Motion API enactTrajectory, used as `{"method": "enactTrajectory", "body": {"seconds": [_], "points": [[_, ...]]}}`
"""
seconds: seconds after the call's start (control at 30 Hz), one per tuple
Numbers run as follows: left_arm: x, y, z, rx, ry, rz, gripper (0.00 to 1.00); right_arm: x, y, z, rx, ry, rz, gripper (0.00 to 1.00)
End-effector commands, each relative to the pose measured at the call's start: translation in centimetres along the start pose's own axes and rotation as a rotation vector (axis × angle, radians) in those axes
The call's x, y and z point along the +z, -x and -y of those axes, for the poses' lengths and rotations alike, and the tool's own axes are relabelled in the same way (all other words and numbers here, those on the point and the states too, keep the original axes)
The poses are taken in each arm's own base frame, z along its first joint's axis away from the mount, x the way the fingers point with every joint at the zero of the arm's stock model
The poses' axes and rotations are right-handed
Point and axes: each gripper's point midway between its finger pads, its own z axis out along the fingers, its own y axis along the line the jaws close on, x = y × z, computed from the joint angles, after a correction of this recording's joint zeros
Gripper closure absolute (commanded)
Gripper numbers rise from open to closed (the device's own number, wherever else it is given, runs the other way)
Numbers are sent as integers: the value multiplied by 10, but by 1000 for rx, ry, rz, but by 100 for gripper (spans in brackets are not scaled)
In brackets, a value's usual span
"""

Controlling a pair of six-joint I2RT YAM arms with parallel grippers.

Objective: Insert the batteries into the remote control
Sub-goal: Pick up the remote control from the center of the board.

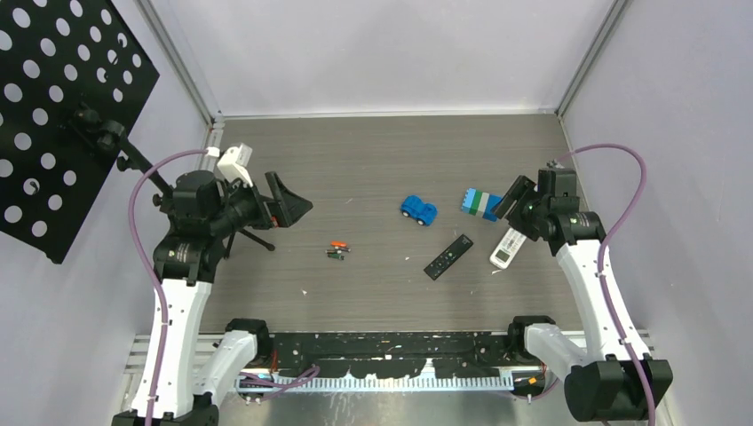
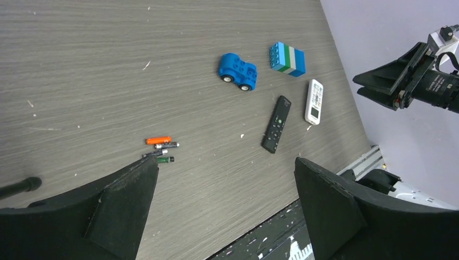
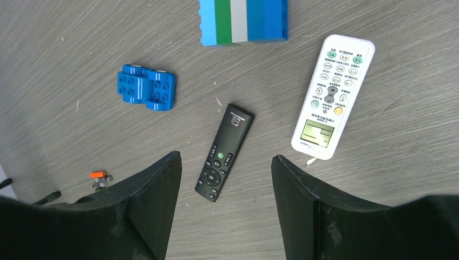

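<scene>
The batteries (image 1: 336, 250) lie in a loose cluster on the bare counter (image 1: 373, 160) left of centre, one orange-red and the others dark. Their long axes run roughly left to right in the top view.

They sit ahead of my left gripper (image 2: 226, 162), close to its left finger in the wrist view. That arm is clearly nearer, and I would use it for the pick. Its jaws stand wide apart and hold nothing.

My right gripper (image 3: 225, 160) is also spread and empty. It hovers to the right of the black remote (image 3: 224, 152), which lies diagonally, with the white remote (image 3: 331, 96) just beside it and not touching.

Both remotes lie buttons-up, so I cannot see either battery compartment or whether anything is in it. I judge one must be flipped first.

A blue toy car (image 1: 418, 210) and a brick stack (image 1: 480, 203) sit beyond.
</scene>
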Motion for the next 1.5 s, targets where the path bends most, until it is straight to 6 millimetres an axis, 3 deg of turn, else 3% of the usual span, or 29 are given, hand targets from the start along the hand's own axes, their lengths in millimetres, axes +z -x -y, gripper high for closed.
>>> {"method": "enactTrajectory", "body": {"seconds": [0.0,0.1,0.27,0.5,0.67,1.0,1.17,1.47], "points": [[2,1,-6,7,12,53,0,19,10,-2,88,6,57,32],[1,6,-15,37,52,118,0,37,-16,-22,81,89,-34,29],[-6,25,-25,99,119,244,0,54,-46,-17,-21,-35,-83,10],[8,23,-39,92,148,213,0,67,-78,-21,-148,-148,-113,8],[22,11,-35,92,74,164,0,77,-89,-14,-175,-264,-110,11],[27,3,-31,83,23,154,0,93,-103,-2,-176,-359,-110,6],[31,0,-12,91,-99,137,0,104,-115,-1,-157,-383,-152,18],[36,-5,-18,66,-85,122,0,120,-129,-5,-117,-370,-193,18]]}}
